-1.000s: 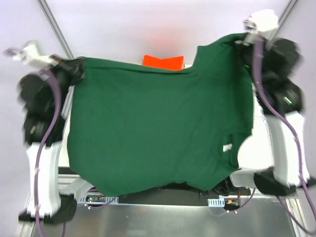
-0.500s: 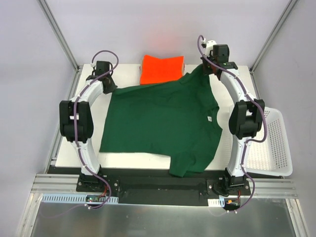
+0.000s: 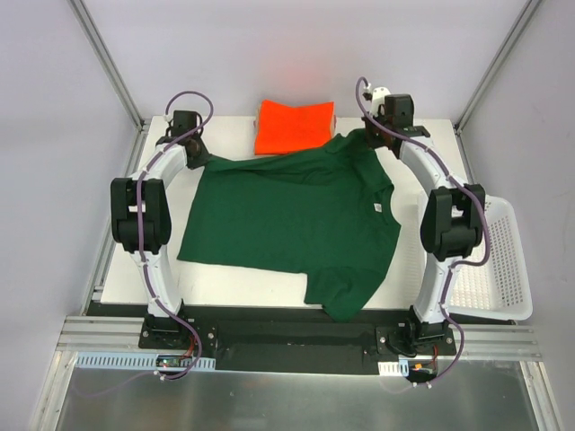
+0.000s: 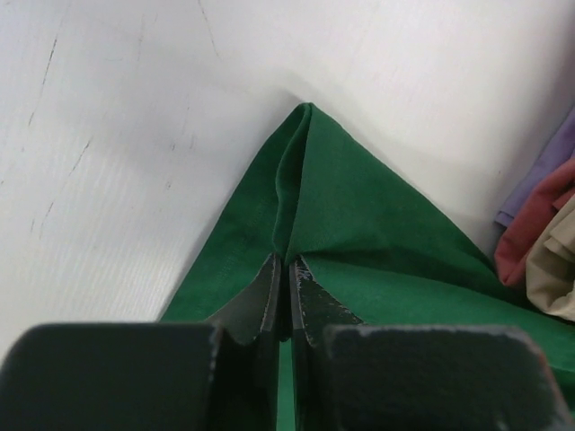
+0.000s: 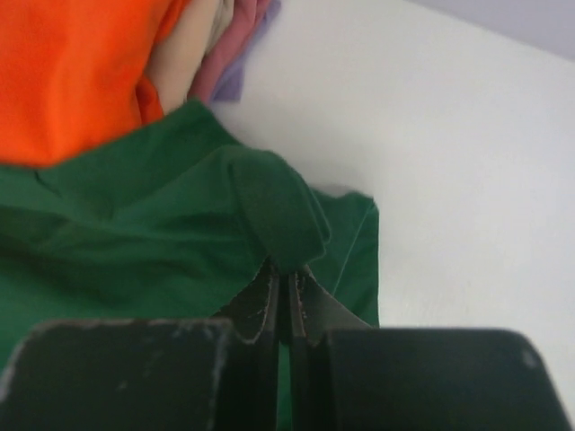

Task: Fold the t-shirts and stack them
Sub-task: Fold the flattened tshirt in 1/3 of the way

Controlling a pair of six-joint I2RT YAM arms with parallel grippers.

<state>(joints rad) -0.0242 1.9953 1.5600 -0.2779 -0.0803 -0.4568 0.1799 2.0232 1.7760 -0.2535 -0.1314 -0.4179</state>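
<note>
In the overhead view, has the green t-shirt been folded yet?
No: the green t-shirt lies spread open in a single layer on the table, with its sleeves out.

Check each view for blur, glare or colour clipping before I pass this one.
Top view: sharp, evenly lit, soft shadows; the orange shirt looks oversaturated, its folds washed out. Left wrist: green shirt crisp, the left gripper dark and soft close to the lens. Right wrist: softer overall, orange shirt and right gripper both blurred.
</note>
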